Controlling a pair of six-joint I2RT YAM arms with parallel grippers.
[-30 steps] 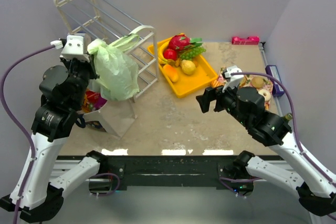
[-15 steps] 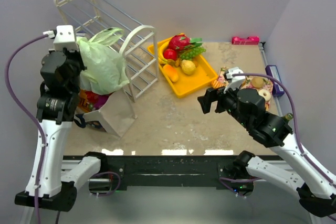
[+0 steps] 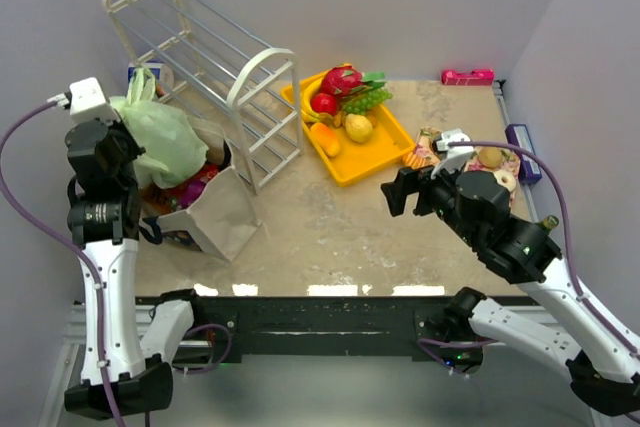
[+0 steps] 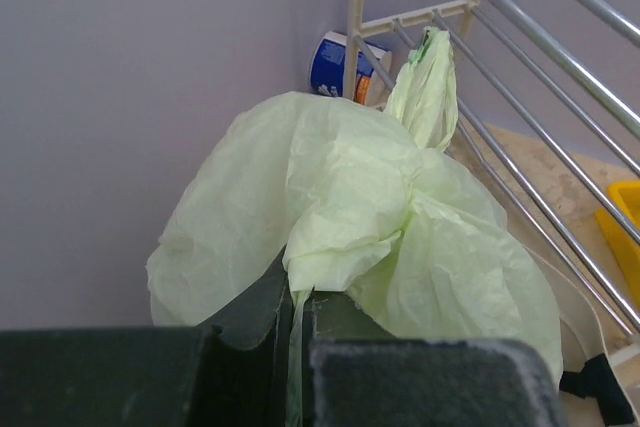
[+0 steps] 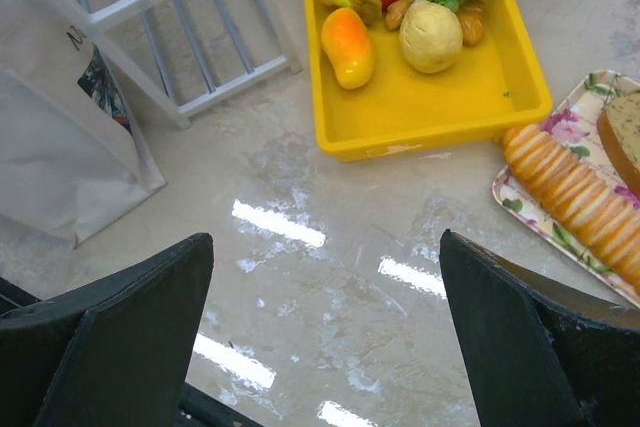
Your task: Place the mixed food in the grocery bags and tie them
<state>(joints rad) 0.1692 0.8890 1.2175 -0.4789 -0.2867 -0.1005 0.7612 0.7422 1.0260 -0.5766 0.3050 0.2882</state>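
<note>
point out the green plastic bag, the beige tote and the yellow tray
green plastic bag [image 4: 400, 237], left wrist view, on its crinkled middle
beige tote [image 3: 215, 212], top view, on its front wall
yellow tray [image 5: 440, 97], right wrist view, on its bare floor

Soft, even, bright light comes from overhead, and the shadows are faint with loose edges. In the top view, white glare patches sit along the near edge of the table [image 3: 340, 237] at 6 o'clock, and below that edge the picture turns dim. The right wrist view shows the same glare as bright streaks across the glossy table from the middle down to 6 o'clock. Its yellow tray [image 5: 430, 112] at 12 o'clock is sharp and saturated, while the right gripper [image 5: 325, 247] is dark and blurred at 4 and 8 o'clock. In the left wrist view the pale-green bag [image 4: 380, 237] glows translucent, slightly soft. The left gripper [image 4: 300, 317] at 6 o'clock is black and out of focus, and the wall [image 4: 120, 97] at 9 o'clock is flat and featureless.
</note>
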